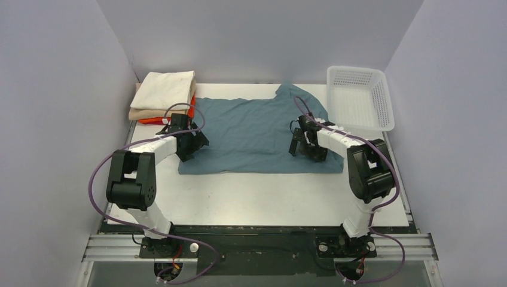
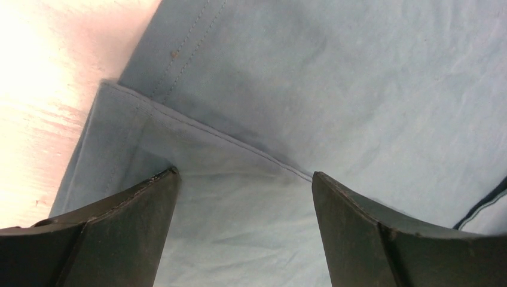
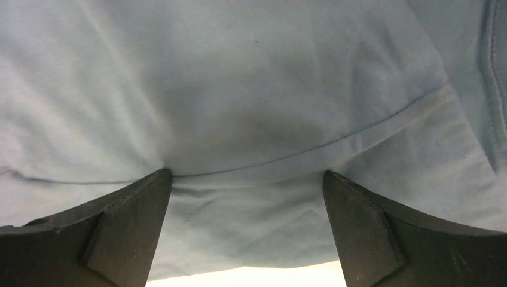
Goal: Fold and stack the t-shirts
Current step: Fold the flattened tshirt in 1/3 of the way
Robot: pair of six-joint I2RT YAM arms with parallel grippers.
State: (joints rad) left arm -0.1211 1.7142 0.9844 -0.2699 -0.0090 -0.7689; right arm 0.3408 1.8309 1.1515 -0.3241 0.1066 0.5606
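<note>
White table [image 1: 257, 197], lilac-grey walls [image 1: 257, 36]; left gripper [image 2: 245, 179] and right gripper [image 3: 248, 176] gape over teal t-shirt [image 1: 251, 131], apparently empty

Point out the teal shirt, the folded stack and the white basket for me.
teal shirt [image 1: 251, 134], top view, flat middle of the cloth.
folded stack [image 1: 167, 89], top view, middle of its top layer.
white basket [image 1: 384, 101], top view, right side wall.

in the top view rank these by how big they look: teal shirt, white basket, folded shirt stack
1. teal shirt: spread flat, by far the largest.
2. white basket: slightly bigger in outline than the stack.
3. folded shirt stack: close to the basket in size, so the order of these two is unsure.
</note>
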